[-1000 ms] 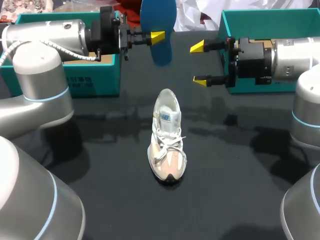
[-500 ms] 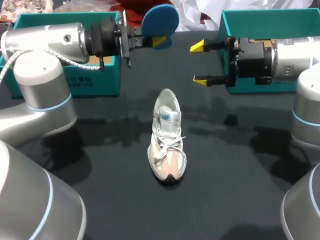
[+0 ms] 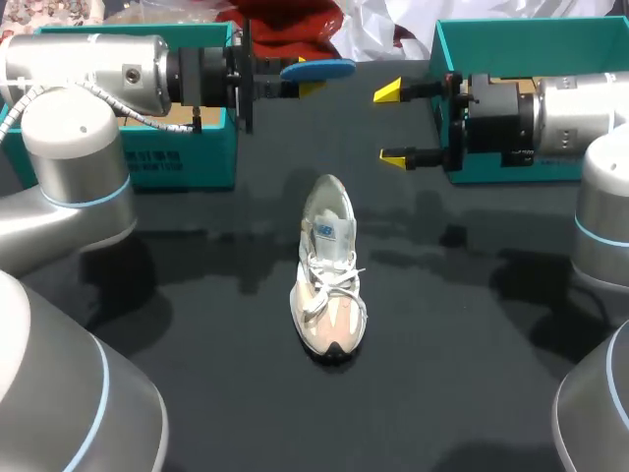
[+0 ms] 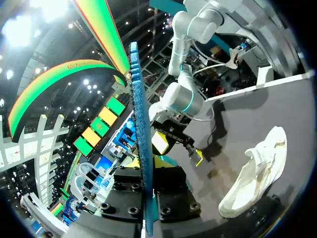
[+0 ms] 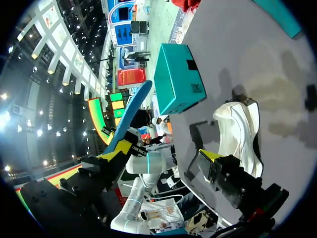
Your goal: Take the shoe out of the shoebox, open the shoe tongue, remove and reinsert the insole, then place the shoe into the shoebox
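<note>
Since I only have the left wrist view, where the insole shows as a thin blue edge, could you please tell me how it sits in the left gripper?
Observer: In the head view the insole is turned almost edge-on, held at one end by the left gripper.
Operator: Thank you; how does the shoe stand?
Observer: The shoe stands upright on its sole at mid-table, toe toward the near edge.
Operator: And the shoebox, please?
Observer: A teal box sits far left by the left arm; a second teal box sits far right behind the right arm.
</note>
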Robot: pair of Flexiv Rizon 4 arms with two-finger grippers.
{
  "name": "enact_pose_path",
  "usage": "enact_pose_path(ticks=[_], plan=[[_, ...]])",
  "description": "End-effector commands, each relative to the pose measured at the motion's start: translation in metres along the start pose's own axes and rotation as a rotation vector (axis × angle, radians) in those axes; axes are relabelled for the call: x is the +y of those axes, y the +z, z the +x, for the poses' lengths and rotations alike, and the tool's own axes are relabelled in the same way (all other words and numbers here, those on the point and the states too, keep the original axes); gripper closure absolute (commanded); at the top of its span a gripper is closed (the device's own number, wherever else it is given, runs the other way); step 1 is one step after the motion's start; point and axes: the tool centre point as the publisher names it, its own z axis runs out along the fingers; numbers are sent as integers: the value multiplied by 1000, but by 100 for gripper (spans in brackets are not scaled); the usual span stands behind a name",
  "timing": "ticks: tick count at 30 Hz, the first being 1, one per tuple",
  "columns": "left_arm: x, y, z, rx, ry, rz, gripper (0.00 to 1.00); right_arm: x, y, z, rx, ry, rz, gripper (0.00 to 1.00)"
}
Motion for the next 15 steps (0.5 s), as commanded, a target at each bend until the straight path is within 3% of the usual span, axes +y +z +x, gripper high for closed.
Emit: enact_pose_path(ticks=[1, 15], plan=[[8, -2, 0, 0, 121, 20, 100, -1, 1, 0, -2, 1, -3, 0], [22, 0, -2, 38, 500, 60, 100, -1, 1, 0, -2, 1, -3, 0]])
